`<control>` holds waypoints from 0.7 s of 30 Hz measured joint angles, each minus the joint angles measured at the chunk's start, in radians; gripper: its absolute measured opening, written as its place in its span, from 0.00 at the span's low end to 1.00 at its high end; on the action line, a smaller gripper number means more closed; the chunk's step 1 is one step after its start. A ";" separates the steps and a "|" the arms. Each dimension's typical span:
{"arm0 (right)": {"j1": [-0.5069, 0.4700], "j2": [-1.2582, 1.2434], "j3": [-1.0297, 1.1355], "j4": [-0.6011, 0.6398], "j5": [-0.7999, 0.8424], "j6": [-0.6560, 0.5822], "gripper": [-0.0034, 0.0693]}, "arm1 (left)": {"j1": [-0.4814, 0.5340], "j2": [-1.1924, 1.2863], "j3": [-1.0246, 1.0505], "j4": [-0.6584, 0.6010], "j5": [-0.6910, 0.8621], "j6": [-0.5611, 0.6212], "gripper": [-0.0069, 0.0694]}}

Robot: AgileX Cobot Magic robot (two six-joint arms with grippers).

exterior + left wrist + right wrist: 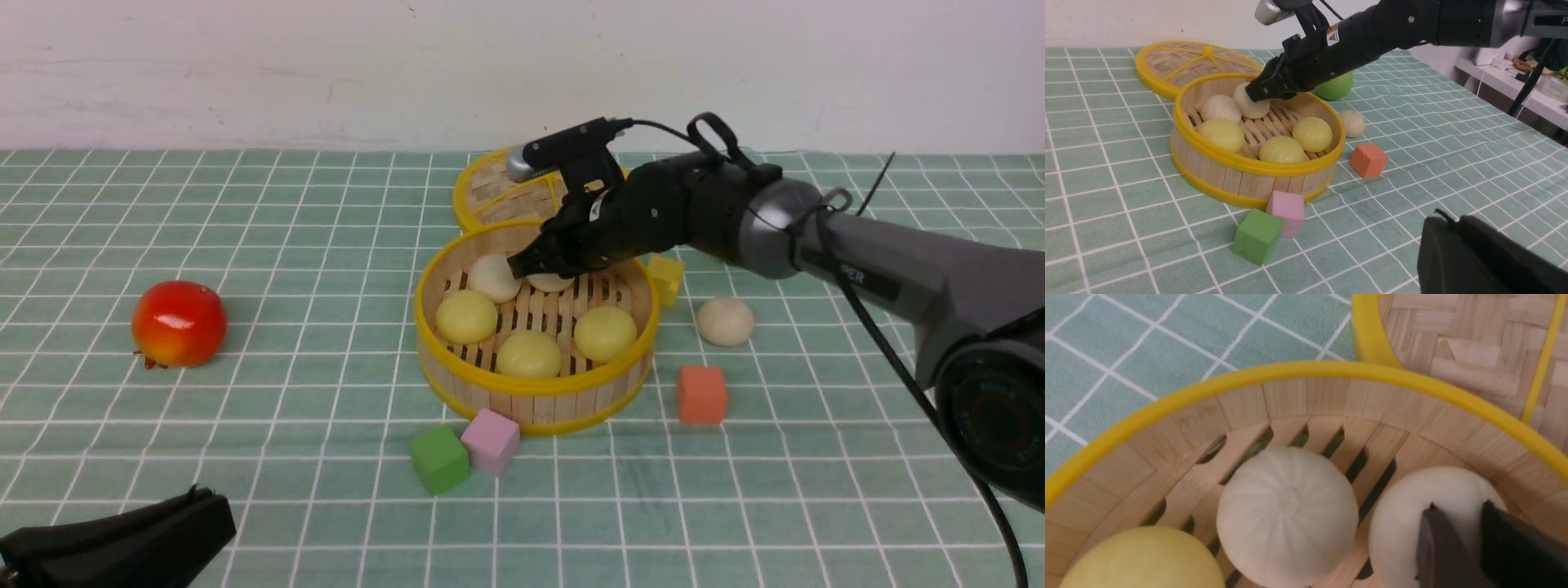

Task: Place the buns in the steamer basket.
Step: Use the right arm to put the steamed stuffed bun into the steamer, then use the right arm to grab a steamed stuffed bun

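Observation:
The steamer basket [535, 408] stands mid-table with three pale yellow buns [529, 354] in its front half. Two off-white buns lie at its back, one [493, 278] free on the slats. My right gripper [522, 268] reaches into the basket over the other bun [1412, 522], which rests on the floor. Its fingertips [1431, 522] touch that bun's top with a narrow gap between them, so it is open. A beige bun [725, 321] sits on the cloth right of the basket. My left gripper [200, 494] hangs shut and empty at the near left corner.
The woven lid [498, 192] lies flat behind the basket, touching it. A red fruit [179, 322] sits far left, a green apple [1334, 86] behind my right arm. Green [439, 459] and pink [491, 441] cubes lie just in front of the basket; orange [701, 394] and yellow [665, 278] cubes lie to its right.

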 joint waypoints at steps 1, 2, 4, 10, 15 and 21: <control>0.000 0.000 0.000 0.000 -0.001 0.000 0.36 | 0.000 0.000 0.000 0.000 0.000 0.000 0.14; 0.000 0.000 0.000 0.000 0.000 0.000 0.41 | 0.000 0.000 0.000 0.000 0.000 0.000 0.14; 0.000 -0.005 0.000 0.010 0.012 0.000 0.54 | 0.000 0.000 0.000 0.000 0.000 0.000 0.14; 0.000 -0.118 0.000 0.021 0.193 0.000 0.80 | 0.000 0.000 0.000 0.000 0.000 0.000 0.14; -0.006 -0.272 -0.002 -0.056 0.399 0.000 0.82 | 0.000 0.000 0.000 0.000 0.000 0.000 0.15; -0.140 -0.313 -0.005 -0.183 0.687 0.035 0.67 | 0.000 0.000 0.000 0.000 0.000 0.000 0.16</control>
